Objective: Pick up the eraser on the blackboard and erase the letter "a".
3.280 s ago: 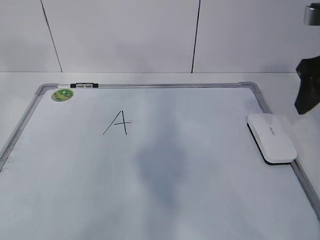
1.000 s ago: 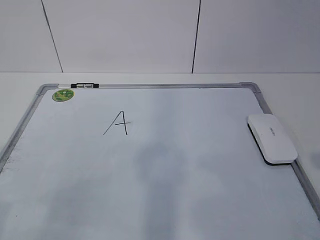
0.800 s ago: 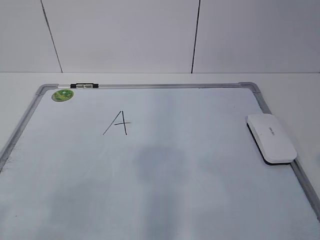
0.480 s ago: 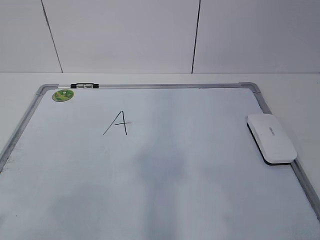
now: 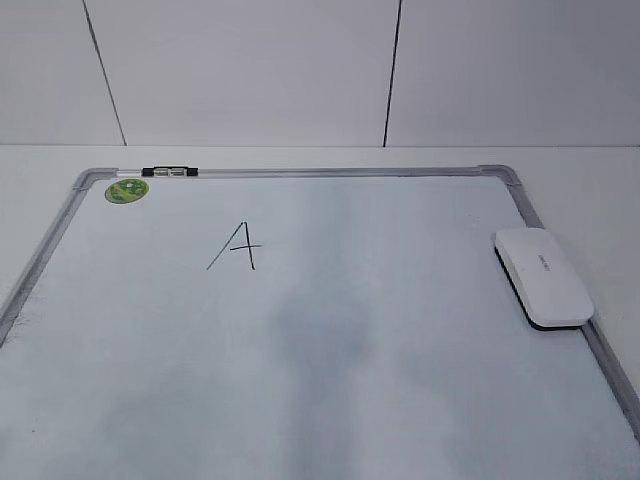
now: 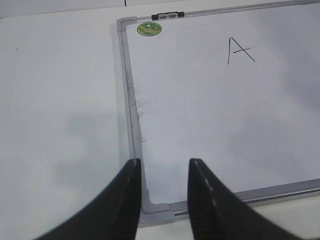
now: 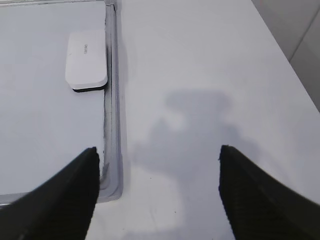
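Observation:
The blackboard [image 5: 300, 172] is a white board with a grey frame, lying flat. The white eraser [image 5: 543, 275] lies on the board's right edge, and also shows in the right wrist view [image 7: 87, 59]. No cursive lowercase "a" shows on the board; the only writing is an angular capital "A" [image 5: 235, 247]. My left gripper [image 6: 164, 162] is open and empty above the board's near left corner. My right gripper [image 7: 157, 150] is wide open and empty over the bare table, right of the board's frame [image 7: 111, 100] and well short of the eraser. Neither gripper shows in the exterior view.
A small black-and-silver marker [image 5: 168, 172] lies on the board's far frame, by a round green sticker [image 5: 126, 189]. White table surrounds the board, with a white panelled wall behind. The table's right edge [image 7: 280, 50] shows in the right wrist view.
The right arm, seen at the right edge of the exterior view 3.3 s ago, has left that view. The eraser and the writing have not moved over the last second.

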Available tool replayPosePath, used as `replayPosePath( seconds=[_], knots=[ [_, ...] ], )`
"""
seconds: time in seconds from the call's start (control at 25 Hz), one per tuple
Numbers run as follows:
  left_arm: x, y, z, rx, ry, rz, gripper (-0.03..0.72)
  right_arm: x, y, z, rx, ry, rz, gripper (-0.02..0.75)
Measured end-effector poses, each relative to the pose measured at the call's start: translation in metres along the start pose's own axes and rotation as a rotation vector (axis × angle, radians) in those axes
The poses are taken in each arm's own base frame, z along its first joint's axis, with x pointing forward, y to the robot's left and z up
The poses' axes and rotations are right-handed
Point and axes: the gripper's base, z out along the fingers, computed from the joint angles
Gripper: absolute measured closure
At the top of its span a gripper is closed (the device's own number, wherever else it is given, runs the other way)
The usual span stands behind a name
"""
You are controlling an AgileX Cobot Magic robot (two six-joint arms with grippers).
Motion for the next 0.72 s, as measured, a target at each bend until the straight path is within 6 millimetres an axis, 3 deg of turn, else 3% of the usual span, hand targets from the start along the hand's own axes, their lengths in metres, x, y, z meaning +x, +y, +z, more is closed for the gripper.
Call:
replayPosePath(
  seconds=[0.72],
  knots=[
    [0.0, -0.0001, 0.0, 0.001, 0.0, 0.0, 0.451, 0.0, -0.0001, 0.0, 0.003, 0.0, 0.0, 0.145]
  ],
)
